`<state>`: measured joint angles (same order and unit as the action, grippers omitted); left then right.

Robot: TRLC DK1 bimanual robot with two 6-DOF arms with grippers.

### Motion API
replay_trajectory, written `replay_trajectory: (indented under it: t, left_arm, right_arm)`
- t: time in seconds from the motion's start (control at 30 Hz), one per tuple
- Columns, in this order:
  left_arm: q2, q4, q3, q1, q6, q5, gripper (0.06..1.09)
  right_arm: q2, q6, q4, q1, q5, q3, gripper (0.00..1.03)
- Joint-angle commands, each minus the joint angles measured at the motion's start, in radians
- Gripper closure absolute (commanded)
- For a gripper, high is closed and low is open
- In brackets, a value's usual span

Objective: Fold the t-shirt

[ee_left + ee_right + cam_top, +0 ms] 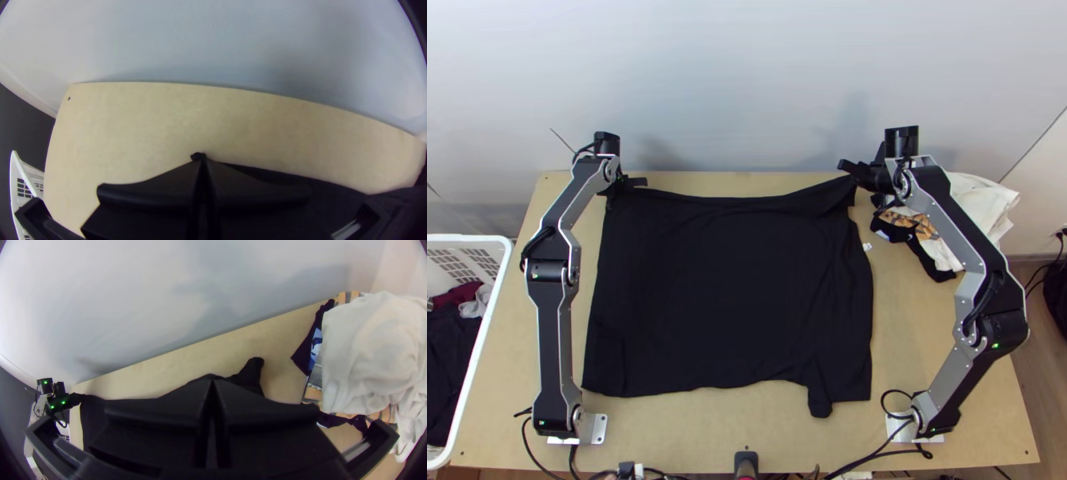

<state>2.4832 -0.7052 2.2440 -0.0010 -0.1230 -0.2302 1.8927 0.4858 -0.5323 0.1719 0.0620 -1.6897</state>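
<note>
Gripping both far corners of the black t-shirt (pixel 731 288): left tool (pixel 621 189) closed on the far left corner, right tool (pixel 863 176) closed on the far right one. Left wrist view has the left tool's fingers together, a bit of dark cloth poking out at their tips. Right wrist view, same deal: fingers together on the cloth, a short black peak of it standing out just beside the tips.

T-shirt is spread wide across the middle of the table (pixel 939 400), between the two arms. Far edge runs from tool to tool, dipping a little in the middle; cloth pulled into creases near the right tool. Near edge is wavy, with a narrow flap (pixel 819 396) sticking out toward the right side. Small white tag (pixel 867 247) at the right edge.

Far right of the table: loose pile, white cloth (pixel 373 351) on top of a patterned piece (pixel 915 224) with black parts. White basket (pixel 495 320) beside the table's left edge, holding dark clothes (pixel 451 360), a maroon piece (pixel 457 295) and a light grey one (pixel 479 301). Black cables (pixel 875 454) along the near edge.
</note>
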Motion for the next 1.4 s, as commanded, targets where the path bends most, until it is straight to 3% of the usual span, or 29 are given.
replay_trajectory:
  t: [0.0, 0.3, 0.4, 0.77, 1.37]
  left_arm:
    - [-0.096, 0.003, 0.0, -0.001, 0.005, 0.0, 1.04]
    - [-0.328, -0.046, -0.115, -0.004, -0.006, 0.019, 1.04]
    - [-0.443, -0.042, -0.261, -0.01, -0.009, 0.061, 1.04]
    - [-0.794, 0.072, -0.716, -0.017, -0.001, 0.075, 1.04]
    - [-1.196, 0.107, -1.198, -0.01, 0.034, 0.097, 1.04]
  right_arm:
    - [-0.003, 0.007, -0.005, 0.001, 0.002, -0.022, 1.0]
    - [-0.098, -0.018, -0.095, 0.001, 0.002, 0.038, 1.0]
    - [-0.182, -0.033, -0.095, -0.003, 0.006, 0.137, 1.0]
    - [-0.432, -0.056, -0.136, 0.005, 0.05, 0.386, 1.0]
    - [-0.704, -0.101, -0.224, 0.06, 0.076, 0.7, 1.0]
